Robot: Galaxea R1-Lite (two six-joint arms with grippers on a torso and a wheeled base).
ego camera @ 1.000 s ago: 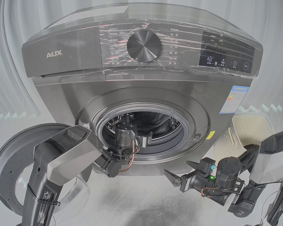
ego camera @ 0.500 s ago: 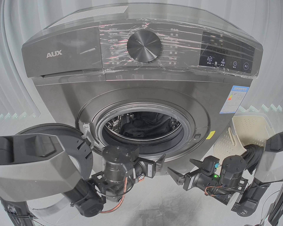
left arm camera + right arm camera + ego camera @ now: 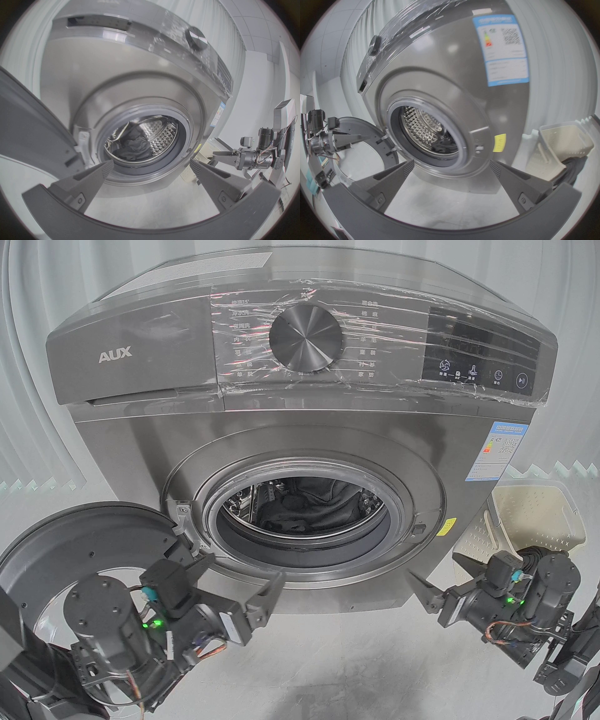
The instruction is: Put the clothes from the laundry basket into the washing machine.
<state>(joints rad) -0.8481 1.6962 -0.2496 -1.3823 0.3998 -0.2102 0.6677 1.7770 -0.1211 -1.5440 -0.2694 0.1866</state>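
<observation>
Head view: label [image 3: 505, 451] (illegible), washing machine [image 3: 144, 446]

washing machine [image 3: 150, 446]: grey metal casing, smooth, satin sheen
control panel film [image 3: 375, 321]: clear plastic wrap, glossy, crinkled
dial [image 3: 305, 338]: brushed metal, radial shine
drum [image 3: 163, 137]: bright steel, perforated, glossy
door seal [image 3: 300, 552]: grey rubber, matt
clothes [image 3: 306, 505]: dark cloth, matt, crumpled
laundry basket [image 3: 531, 509]: cream plastic, perforated, matt
floor [image 3: 350, 665]: pale, smooth, faint sheen
fingers [image 3: 90, 179]: dark grey plastic, matt, ribbed pads
</observation>
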